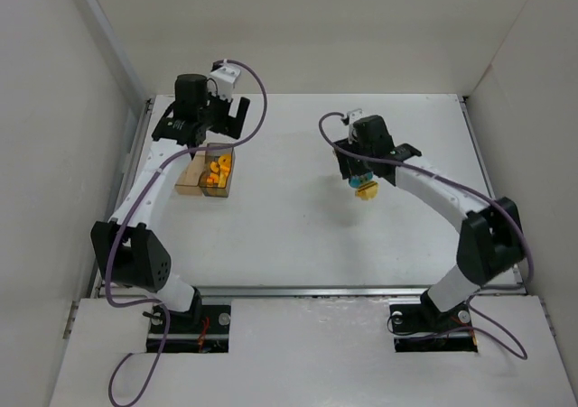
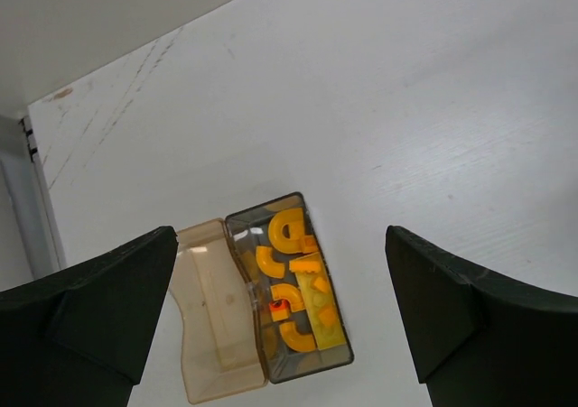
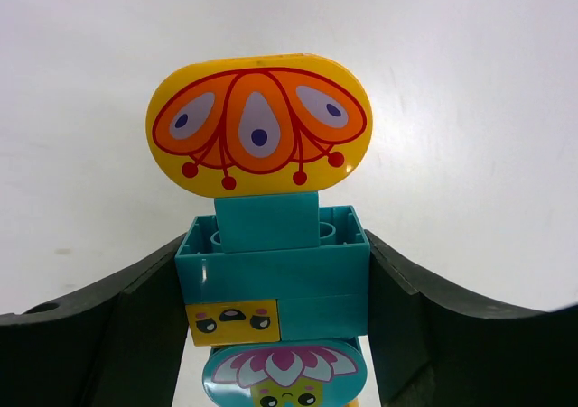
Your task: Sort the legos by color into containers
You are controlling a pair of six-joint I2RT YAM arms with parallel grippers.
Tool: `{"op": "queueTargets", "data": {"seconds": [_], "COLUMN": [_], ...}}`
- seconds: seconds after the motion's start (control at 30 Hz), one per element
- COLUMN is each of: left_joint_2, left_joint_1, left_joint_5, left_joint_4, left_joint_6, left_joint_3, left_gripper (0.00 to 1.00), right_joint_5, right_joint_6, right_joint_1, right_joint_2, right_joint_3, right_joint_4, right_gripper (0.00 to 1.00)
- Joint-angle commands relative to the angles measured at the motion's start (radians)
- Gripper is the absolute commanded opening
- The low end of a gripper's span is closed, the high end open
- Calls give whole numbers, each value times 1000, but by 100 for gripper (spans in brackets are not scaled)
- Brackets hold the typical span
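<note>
Locate the lego stack (image 3: 271,245) near 3 o'clock from table centre, clamped by the side walls of its cyan brick (image 3: 312,272) between the fingers of the right gripper (image 1: 361,178). Lifted, not resting.

Treat as light, rigid, smooth plastic, likely to pivot under a loose grip. Expect the yellow oval plate (image 3: 259,123), at 12 o'clock on the brick, to snap off if knocked. Grip on flat walls only.

Find the containers (image 1: 188,182) at 9 o'clock from table centre, below the left gripper (image 1: 206,123), fingers spread wide and holding nothing. Note orange and yellow curved pieces (image 2: 289,231) filling the smoky grey box (image 2: 341,357). At its 9 o'clock side, joined: the tan-clear box (image 2: 212,335), apparently without contents.
</note>
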Motion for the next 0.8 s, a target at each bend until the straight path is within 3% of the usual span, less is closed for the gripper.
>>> {"op": "queueTargets", "data": {"seconds": [0.0,0.23,0.5,0.67,0.77], "left_joint_2": [-44,-33,34,34,43], "left_joint_1": [-76,-177,-202,-182,-173], "left_joint_5": [135,383,514,641,638], "left_joint_4": [-59,-188,-230,-172,-159], "left_joint_6": [25,-76,-264,-276,-302], "left_joint_3": [126,249,364,320,307], "left_gripper": [100,100,100,100,100], "right_joint_5": [-95,-132,-141,-141,-127], "right_joint_6": [-201,-300,-289,-268,-258], "right_joint_1": [92,206,275,295,327], "right_joint_2": [-192,-208,-257,-266,-266], "right_joint_3": [42,108,82,62,62], "right_joint_4": [275,386,465,465,465], "right_gripper": [0,0,0,0,0]}}
